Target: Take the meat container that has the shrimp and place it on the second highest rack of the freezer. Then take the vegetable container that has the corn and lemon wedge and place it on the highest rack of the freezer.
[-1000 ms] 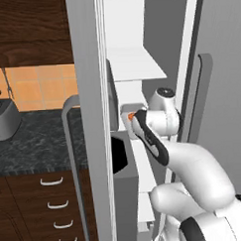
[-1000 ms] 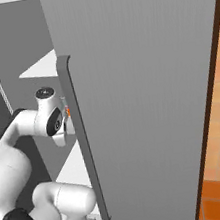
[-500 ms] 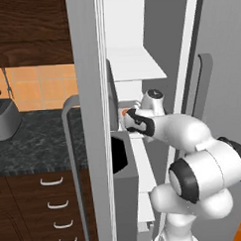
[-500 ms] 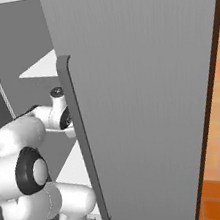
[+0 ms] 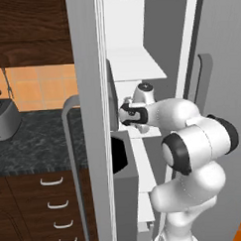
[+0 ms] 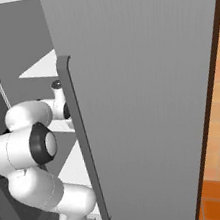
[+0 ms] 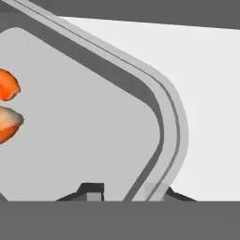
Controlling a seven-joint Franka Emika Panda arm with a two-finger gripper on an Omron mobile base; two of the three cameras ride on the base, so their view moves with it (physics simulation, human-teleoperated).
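In the hand view the grey meat container [image 7: 93, 122] lies flat on a white shelf [image 7: 211, 93], with the orange shrimp [image 7: 7, 105] at its left edge. My gripper [image 7: 133, 191] is open. Its fingertips [image 7: 92, 190] stand on either side of the container's rim, and a gap shows on the inner side. From the left base view, the hand [image 5: 125, 114] reaches into the freezer [image 5: 84, 44], just above the shelf [image 5: 145, 133] below the highest rack [image 5: 137, 67]. The vegetable container with the corn and lemon wedge is out of view.
A dark door bin [image 5: 121, 159] hangs just under the hand. The open grey door [image 6: 142, 76] with its long handle [image 6: 81, 137] stands close on the arm's right. A dark counter [image 5: 34, 141] with a toaster [image 5: 3, 120] and drawers [image 5: 54, 205] lies to the left.
The arm has stretched further left into the freezer and its elbow has swung up. The fingers, shut on the container's rim before, have parted. The orange shrimp is now hidden in the base views.
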